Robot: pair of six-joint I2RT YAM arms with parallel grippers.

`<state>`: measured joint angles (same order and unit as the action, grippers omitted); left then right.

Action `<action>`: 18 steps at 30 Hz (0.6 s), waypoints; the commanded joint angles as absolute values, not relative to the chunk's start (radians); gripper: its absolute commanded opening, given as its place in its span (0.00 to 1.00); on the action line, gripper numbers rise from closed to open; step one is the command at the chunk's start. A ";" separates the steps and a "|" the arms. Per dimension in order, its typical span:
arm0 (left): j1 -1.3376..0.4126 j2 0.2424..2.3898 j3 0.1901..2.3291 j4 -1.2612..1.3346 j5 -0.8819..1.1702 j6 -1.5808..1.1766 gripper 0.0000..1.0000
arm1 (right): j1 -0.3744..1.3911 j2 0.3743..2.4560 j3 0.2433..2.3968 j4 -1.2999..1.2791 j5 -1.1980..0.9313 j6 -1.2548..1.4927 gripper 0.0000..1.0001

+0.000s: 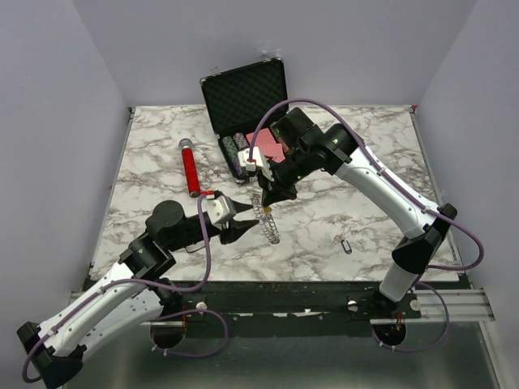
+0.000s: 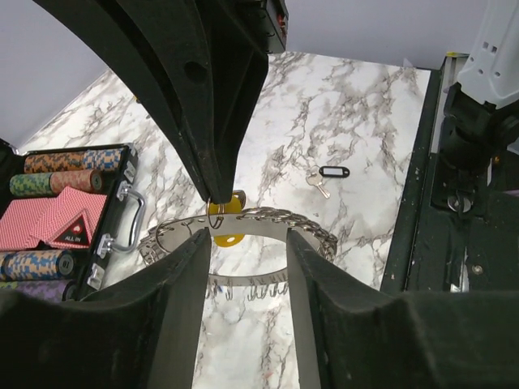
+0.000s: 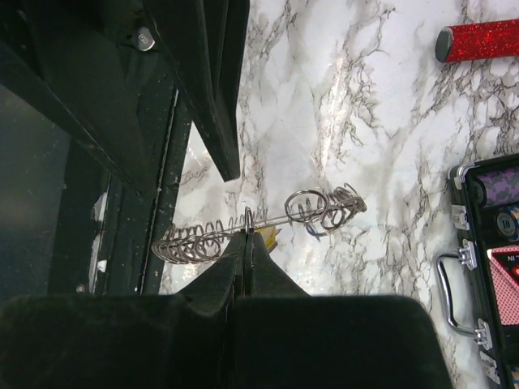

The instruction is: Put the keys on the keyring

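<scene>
Keyring [image 1: 268, 223] above mid tabletop [image 1: 334, 185], fwd of the open black case [image 1: 243, 97], btwn the two arms' jaws. Big silver ring w/ small rings fringing it all round. Seen nearly edge-on in rt wrist view, so tilted or up on edge; it's held up off the marble.

Rt jaws clenched tight, tips pinching the small wire loop of the yellow-tag key [image 2: 229, 239] right at the keyring's rim. Yellow tag hangs just behind the tips, touching or v. close to the big ring. Whether the loop is threaded on: can't tell.

Left jaws released, fingers [image 2: 182, 275] apart, one each side of a stretch of the keyring in left wrist view. Top view puts the tips just beside the ring, no clear contact.

Black-tag key [image 2: 328, 173] lies flat, alone on tabletop, well apart from keyring, toward rt arm's side.

Case holds rows of poker chips [image 2: 57, 162] + red-backed cards [image 2: 36, 223]. Red triangle piece [image 2: 73, 235] on the cards reads "ALL IN". Print on chips too small to read. Red glitter stick [image 1: 190, 170] w/ silver end lies left of case.
</scene>
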<state>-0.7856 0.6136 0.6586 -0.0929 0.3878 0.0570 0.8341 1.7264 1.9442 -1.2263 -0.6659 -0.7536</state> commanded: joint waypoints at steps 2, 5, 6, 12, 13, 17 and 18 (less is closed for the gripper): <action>-0.782 0.650 0.624 0.074 0.405 0.101 0.45 | 0.838 1.732 1.980 -1.247 -0.666 -0.765 0.01; -0.782 0.676 0.626 0.083 0.394 0.112 0.42 | 0.838 1.730 1.979 -1.249 -0.672 -0.765 0.01; -0.782 0.683 0.624 0.084 0.390 0.115 0.41 | 0.838 1.732 1.979 -1.247 -0.675 -0.767 0.01; -0.782 0.698 0.621 0.091 0.365 0.127 0.31 | 0.839 1.732 1.979 -1.250 -0.686 -0.767 0.01; -0.782 0.698 0.620 0.089 0.365 0.130 0.26 | 0.838 1.730 1.979 -1.249 -0.687 -0.765 0.00; -0.784 0.704 0.623 0.077 0.364 0.138 0.24 | 0.838 1.732 1.986 -1.252 -0.695 -0.765 0.01; -0.782 0.707 0.624 0.072 0.362 0.138 0.24 | 0.838 1.733 1.988 -1.253 -0.695 -0.765 0.01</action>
<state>-0.7849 0.6971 0.6304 0.0612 0.3767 0.1158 0.8341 1.7264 1.9450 -1.2381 -0.6666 -0.7601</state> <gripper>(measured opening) 0.242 0.008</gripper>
